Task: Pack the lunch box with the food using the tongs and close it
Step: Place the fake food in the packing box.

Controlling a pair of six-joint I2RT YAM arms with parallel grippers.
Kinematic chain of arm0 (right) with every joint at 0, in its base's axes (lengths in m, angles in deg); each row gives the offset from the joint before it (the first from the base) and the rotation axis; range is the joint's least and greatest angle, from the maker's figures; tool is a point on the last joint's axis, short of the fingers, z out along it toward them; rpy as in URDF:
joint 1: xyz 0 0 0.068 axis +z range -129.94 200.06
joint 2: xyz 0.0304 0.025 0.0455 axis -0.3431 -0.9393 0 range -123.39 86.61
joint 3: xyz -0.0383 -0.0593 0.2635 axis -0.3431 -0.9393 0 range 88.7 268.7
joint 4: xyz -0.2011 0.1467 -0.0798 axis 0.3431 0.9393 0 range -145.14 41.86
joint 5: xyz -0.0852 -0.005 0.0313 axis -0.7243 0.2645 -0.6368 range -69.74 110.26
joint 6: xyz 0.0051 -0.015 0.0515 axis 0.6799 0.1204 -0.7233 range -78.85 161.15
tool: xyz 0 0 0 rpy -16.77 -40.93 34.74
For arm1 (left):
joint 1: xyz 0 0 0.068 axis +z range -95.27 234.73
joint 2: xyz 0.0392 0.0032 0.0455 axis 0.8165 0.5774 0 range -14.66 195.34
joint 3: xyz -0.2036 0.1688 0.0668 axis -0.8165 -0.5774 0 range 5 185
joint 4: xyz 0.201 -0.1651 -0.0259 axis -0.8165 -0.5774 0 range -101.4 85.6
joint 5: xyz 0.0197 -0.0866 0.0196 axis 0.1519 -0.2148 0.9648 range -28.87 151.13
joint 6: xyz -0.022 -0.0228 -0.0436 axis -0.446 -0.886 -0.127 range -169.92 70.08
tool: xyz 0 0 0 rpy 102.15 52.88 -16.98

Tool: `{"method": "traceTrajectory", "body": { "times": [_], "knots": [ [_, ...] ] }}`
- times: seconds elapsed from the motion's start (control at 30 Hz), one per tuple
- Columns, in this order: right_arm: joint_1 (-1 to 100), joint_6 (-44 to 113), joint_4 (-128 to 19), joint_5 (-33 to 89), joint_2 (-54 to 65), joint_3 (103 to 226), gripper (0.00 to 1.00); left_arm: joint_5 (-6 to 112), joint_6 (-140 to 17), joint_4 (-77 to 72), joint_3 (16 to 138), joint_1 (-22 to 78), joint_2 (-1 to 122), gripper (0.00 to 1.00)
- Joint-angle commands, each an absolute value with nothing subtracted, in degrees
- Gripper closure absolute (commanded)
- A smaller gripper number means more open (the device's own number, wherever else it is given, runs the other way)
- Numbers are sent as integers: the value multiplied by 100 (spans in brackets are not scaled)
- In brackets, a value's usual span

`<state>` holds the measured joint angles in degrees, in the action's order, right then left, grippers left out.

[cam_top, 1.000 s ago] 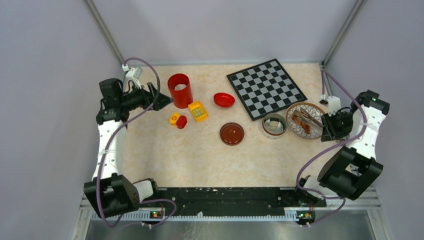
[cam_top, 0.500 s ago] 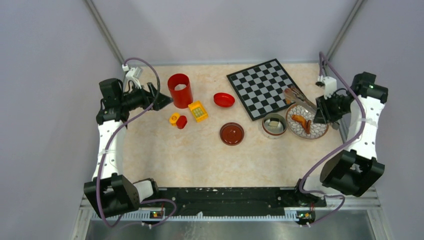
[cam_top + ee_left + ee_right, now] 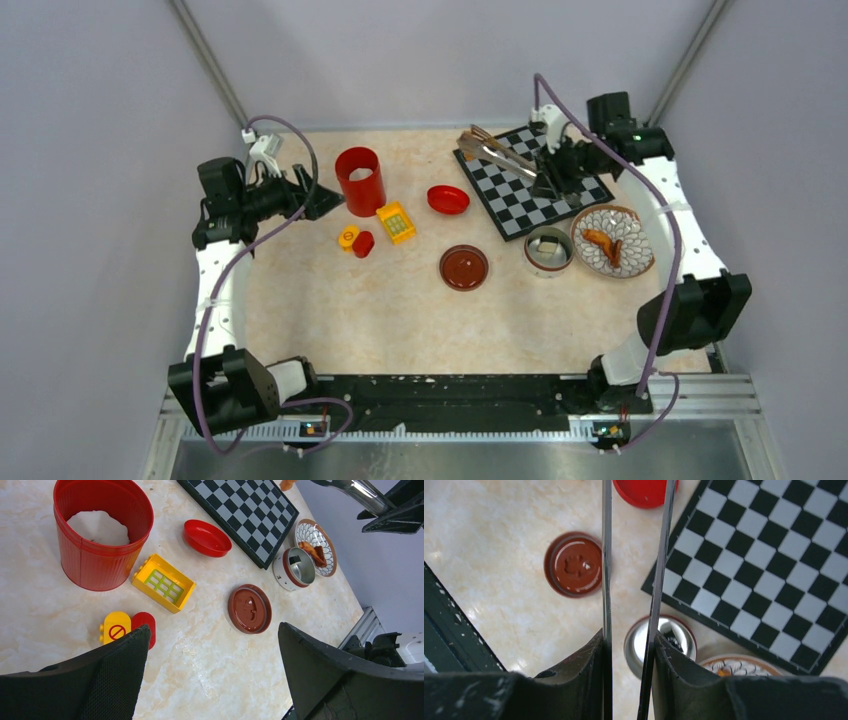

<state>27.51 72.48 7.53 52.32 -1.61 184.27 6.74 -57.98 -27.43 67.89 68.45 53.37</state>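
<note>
Right gripper (image 3: pixel 628 655) clamps the tongs (image 3: pixel 606 555); left gripper (image 3: pixel 212 642) stands released. Hazard: tips project far ahead of the fingers (image 3: pixel 574 675); slack pinch could swivel them wide of the lunch box (image 3: pixel 546 268).

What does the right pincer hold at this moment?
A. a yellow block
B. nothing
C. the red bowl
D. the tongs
D: in the right wrist view both silver arms of the tongs run out of the right pincer, which is shut on them.
</note>
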Motion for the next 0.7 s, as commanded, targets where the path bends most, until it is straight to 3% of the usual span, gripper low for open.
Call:
{"method": "traceTrajectory", "body": {
  "times": [0.0, 0.3, 0.67],
  "knots": [
    [3495, 6520, -291, 5405, -514, 19083, 100, 665, -5978, -2384, 6686, 6946, 5249, 1],
    [4850, 6006, -1042, 5171, -1562, 20099, 100, 887, -6348, -2262, 6619, 7047, 5141, 1],
    [5389, 5606, -1155, 5091, -3028, 21489, 100, 1438, -6430, -2247, 6536, 7054, 4998, 1]
  ]
}}
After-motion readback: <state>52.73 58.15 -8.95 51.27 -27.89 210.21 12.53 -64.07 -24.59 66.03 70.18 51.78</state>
